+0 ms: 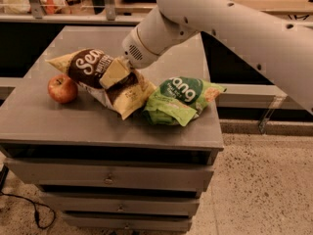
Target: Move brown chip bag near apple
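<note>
The brown chip bag (90, 68) lies crumpled on the left half of the grey cabinet top (58, 116), dark brown end to the left and tan-yellow end to the right. The red apple (62, 88) sits just left of it, nearly touching its lower edge. My gripper (116, 75) comes down from the upper right on the white arm (205, 18) and is opening at the middle of the brown bag, hiding part of it.
A green chip bag with white letters (178, 101) lies right of the brown bag, touching its tan end. The cabinet's front edge and drawers (107, 180) are below. A dark shelf and a counter run along the back.
</note>
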You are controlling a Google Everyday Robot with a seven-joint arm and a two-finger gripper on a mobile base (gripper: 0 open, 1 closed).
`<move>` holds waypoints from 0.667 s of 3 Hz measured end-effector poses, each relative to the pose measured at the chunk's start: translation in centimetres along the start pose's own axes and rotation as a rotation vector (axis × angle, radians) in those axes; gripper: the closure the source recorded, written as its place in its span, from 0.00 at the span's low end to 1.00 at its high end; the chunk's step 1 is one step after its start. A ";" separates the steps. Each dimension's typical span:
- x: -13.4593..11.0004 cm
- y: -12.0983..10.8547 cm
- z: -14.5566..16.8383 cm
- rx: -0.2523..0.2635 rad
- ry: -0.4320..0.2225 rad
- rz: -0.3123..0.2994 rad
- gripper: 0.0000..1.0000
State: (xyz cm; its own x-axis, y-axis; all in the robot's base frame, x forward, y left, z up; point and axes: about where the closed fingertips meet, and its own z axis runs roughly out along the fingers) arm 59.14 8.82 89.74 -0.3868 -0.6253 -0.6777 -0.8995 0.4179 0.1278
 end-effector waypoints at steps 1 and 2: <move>-0.7 0.2 -0.7 0.020 -0.024 -0.007 0.00; -2.1 -0.7 -2.1 0.064 -0.067 -0.013 0.00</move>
State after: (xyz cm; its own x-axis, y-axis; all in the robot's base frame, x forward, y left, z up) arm 60.21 8.46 92.55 -0.3593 -0.5865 -0.7259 -0.8884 0.4532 0.0735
